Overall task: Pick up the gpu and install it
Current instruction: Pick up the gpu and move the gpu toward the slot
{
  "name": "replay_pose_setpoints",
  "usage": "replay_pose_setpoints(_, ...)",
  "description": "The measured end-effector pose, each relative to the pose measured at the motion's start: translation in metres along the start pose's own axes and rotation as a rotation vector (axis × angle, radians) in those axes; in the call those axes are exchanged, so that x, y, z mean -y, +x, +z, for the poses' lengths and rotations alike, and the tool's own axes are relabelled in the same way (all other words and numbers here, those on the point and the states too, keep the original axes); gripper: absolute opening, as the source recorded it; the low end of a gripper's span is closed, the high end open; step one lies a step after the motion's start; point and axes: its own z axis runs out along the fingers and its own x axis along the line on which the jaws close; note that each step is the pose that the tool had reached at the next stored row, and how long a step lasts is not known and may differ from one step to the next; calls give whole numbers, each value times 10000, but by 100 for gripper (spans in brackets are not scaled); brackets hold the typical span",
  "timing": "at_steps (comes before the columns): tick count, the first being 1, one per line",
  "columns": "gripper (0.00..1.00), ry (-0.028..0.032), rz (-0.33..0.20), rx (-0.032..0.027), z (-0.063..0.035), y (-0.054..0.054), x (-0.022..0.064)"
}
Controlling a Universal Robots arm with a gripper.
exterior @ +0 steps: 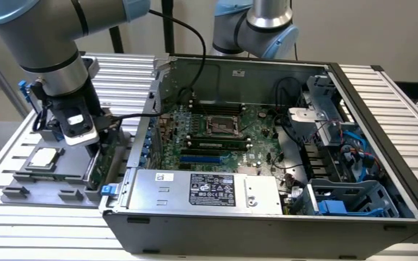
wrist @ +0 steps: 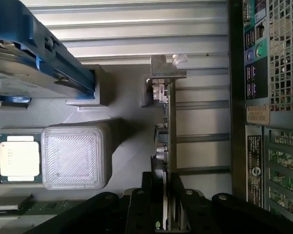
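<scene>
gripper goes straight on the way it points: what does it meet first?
The gpu, standing on edge in the grey tray, dead ahead of the gripper. Depth is unclear; it may be at the card's edge.

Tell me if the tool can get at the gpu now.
Likely yes: the tool sits right over the gpu, which stands on edge in the grey holder, with nothing between them.
</scene>
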Motion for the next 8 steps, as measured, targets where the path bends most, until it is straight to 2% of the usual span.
replay_pose_setpoints(8,0,-49,-416,-19,-1,-1,20)
